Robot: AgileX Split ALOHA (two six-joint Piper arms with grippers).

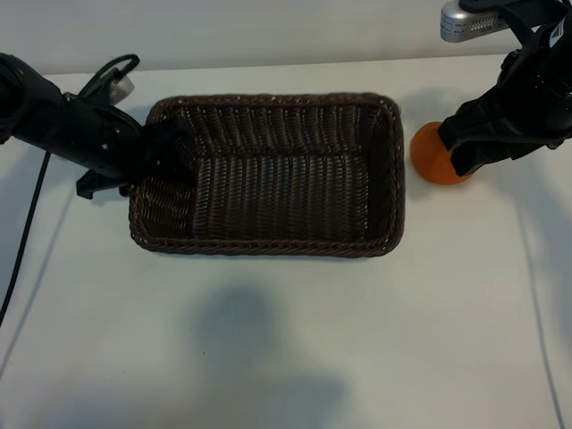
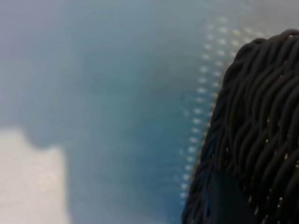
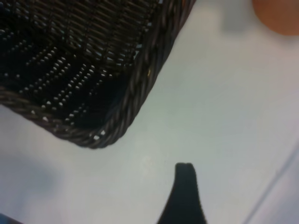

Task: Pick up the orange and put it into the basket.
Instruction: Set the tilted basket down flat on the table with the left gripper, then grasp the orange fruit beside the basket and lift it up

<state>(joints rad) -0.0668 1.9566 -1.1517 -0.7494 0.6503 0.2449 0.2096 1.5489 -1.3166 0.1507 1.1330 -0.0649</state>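
The dark brown wicker basket (image 1: 268,246) stands mid-table. Just beyond its right end, on the table, lies the orange (image 1: 431,154), its right side hidden behind my right gripper (image 1: 465,159). That gripper hangs over the fruit, open, with nothing between its jaws. The right wrist view shows one dark finger (image 3: 185,196) over bare table, a basket corner (image 3: 140,88) and the orange (image 3: 280,14) at the picture's edge. My left gripper (image 1: 161,156) is shut on the basket's left wall, one finger inside it. In the left wrist view the woven rim (image 2: 261,116) fills the side, close up.
The white table (image 1: 286,349) stretches in front of the basket. A black cable (image 1: 27,232) trails down the left side from the left arm. A silver device (image 1: 469,22) sits at the top right above the right arm.
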